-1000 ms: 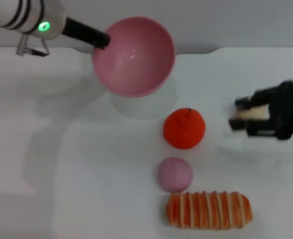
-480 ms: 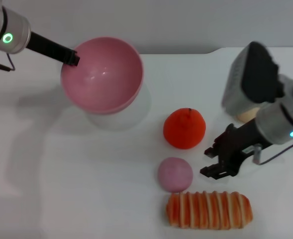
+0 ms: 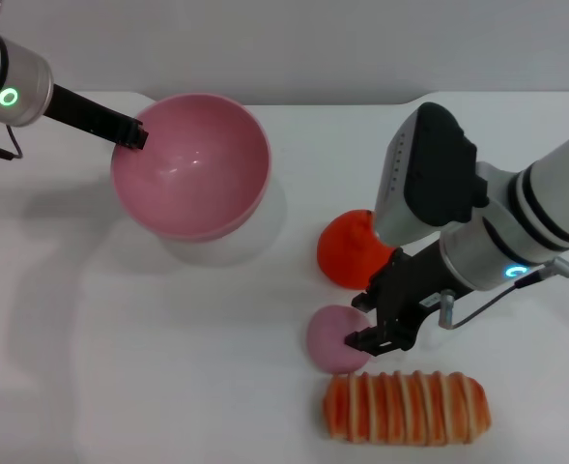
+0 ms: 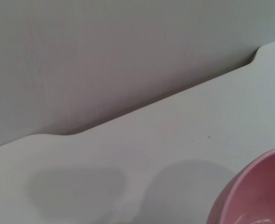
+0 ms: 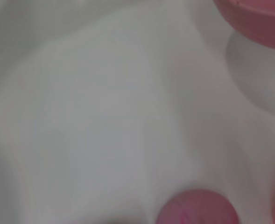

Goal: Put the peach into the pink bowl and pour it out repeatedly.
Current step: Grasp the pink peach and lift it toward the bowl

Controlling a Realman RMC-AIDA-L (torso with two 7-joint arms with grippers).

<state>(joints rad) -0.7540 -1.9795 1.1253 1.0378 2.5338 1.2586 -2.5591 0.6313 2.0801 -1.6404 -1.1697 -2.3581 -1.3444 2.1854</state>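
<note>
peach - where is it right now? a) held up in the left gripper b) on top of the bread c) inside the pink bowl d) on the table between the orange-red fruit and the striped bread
d: the peach lies on the table between the orange-red fruit and the striped bread, with the right gripper at its side.

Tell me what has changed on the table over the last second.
The right gripper came in from the right edge and down to the peach, its open fingers now at the peach's right side, not yet closed on it. The left gripper, gripping the pink bowl by its rim, carried it leftward and tipped it more upright. The peach, orange fruit and striped bread stayed put.
</note>
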